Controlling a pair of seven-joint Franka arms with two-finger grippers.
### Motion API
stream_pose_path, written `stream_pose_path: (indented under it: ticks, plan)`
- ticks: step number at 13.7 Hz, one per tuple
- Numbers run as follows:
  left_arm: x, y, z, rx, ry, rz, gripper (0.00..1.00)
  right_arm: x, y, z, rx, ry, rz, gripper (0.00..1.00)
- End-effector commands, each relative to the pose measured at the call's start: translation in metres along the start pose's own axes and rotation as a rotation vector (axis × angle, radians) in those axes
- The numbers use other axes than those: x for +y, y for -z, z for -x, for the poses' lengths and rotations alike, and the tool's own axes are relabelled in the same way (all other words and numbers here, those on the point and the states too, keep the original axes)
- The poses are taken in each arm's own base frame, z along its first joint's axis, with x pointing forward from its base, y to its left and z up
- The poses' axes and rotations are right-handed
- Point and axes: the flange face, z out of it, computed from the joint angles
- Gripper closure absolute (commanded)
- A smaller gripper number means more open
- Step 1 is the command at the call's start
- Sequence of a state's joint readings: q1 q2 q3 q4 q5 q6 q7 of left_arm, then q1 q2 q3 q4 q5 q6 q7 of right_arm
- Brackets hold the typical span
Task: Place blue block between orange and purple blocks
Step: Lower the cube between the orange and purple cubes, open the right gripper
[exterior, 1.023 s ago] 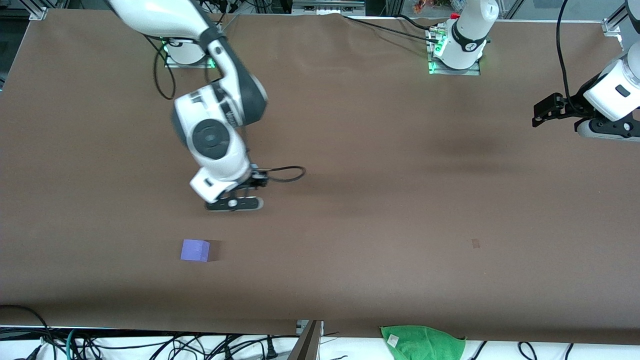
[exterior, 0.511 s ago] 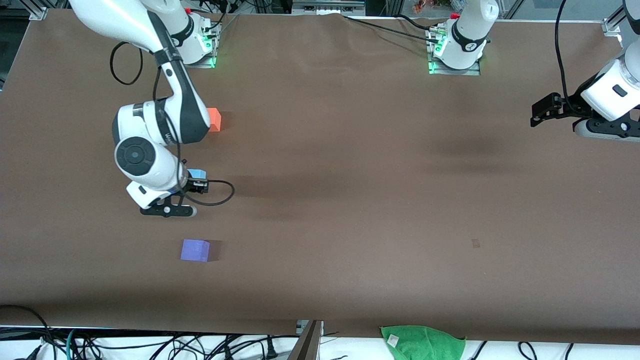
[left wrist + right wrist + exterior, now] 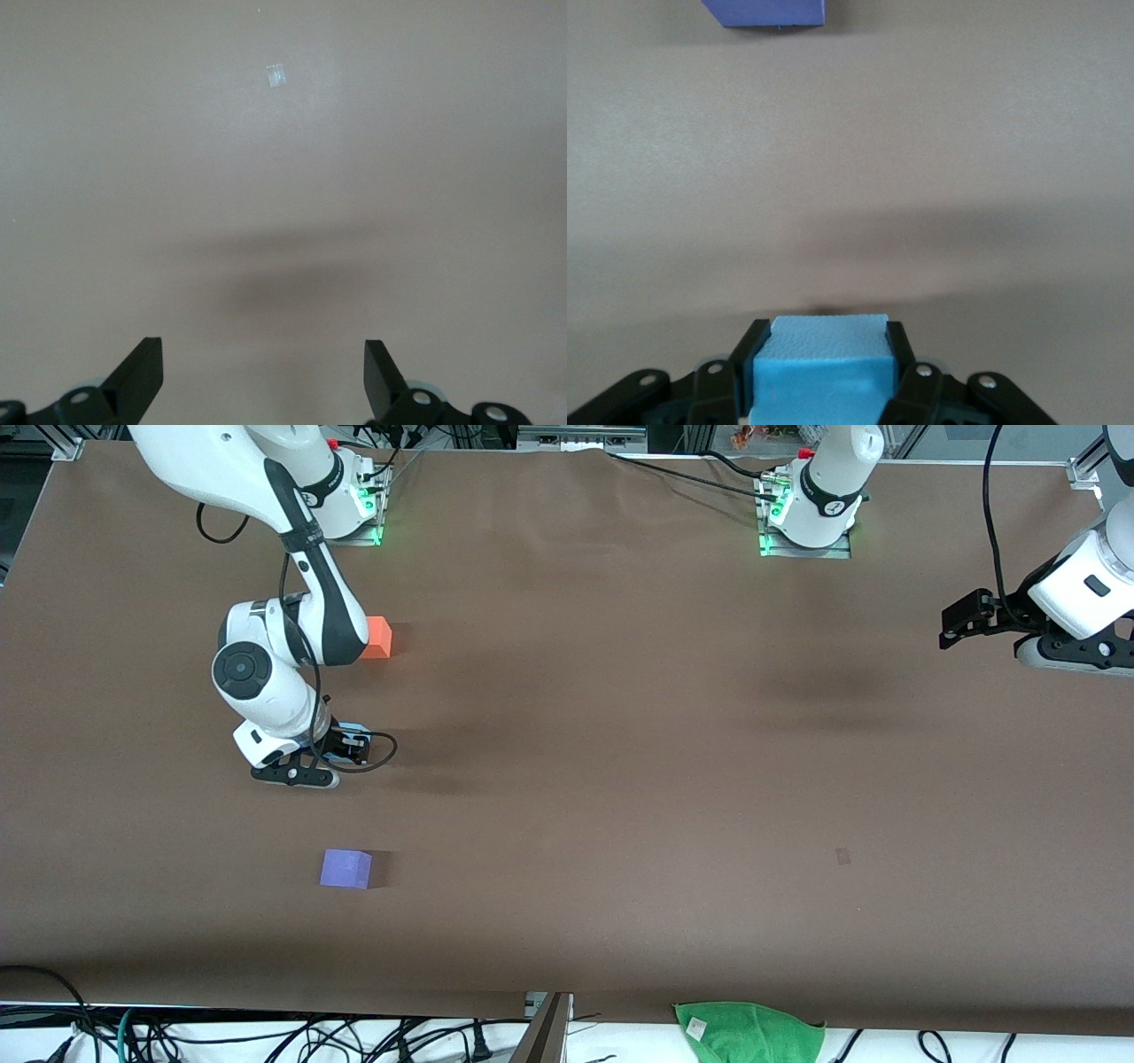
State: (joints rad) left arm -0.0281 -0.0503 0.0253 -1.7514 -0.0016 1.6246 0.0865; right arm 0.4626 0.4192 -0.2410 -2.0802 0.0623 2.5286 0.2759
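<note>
Blue block sits clamped between the two black fingers of the right gripper, which presses on its two side faces; in the front view only a sliver of the cube shows beside the wrist. Taking the purple block as the landmark and working outward from the front camera: the purple block is the nearest of the cubes to that camera and rests flat on the brown table, toward the right arm's end. The right gripper with its blue load hangs over the table a little farther from the camera than the purple block, between it and the orange block, though whether the cube touches the surface cannot be told. In the right wrist view the purple block shows apart from the held cube, with bare table between them. The orange block lies farther still from the purple block, partly covered by the right arm's forearm. Well apart from the purple block, toward the left arm's end of the table, the left gripper waits above bare surface, its fingers spread wide and holding nothing.
</note>
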Motion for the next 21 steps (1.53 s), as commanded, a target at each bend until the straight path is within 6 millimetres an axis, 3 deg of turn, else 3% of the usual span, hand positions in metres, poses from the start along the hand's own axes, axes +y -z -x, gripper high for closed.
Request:
stream_pose_path:
  ticks: [1,6,13,16,18,19,21]
  plan:
    - [0.002,0.004,0.003,-0.001,0.007,0.022,0.0,0.002,0.004,0.008,0.041,-0.003,-0.025,0.63]
    - [0.002,0.004,0.003,-0.001,0.007,0.022,0.0,0.003,-0.016,0.017,0.084,0.012,-0.026,0.63]
    - [0.002,0.004,0.003,-0.001,0.007,0.022,0.0,-0.011,-0.021,0.022,0.089,0.068,-0.034,0.62]
    - [0.001,0.004,0.004,0.0,0.009,0.022,0.0,-0.009,-0.034,0.029,0.11,0.099,-0.034,0.47]
    - [0.001,0.004,0.003,-0.001,0.009,0.022,0.0,-0.009,-0.036,0.028,0.128,0.135,-0.034,0.1]
    - [0.001,0.004,0.004,0.0,0.009,0.022,0.0,-0.009,-0.032,0.025,0.132,0.138,-0.037,0.01]
    - [0.001,0.004,0.004,0.0,0.007,0.022,0.0,-0.012,-0.018,0.018,0.099,0.138,-0.035,0.01]
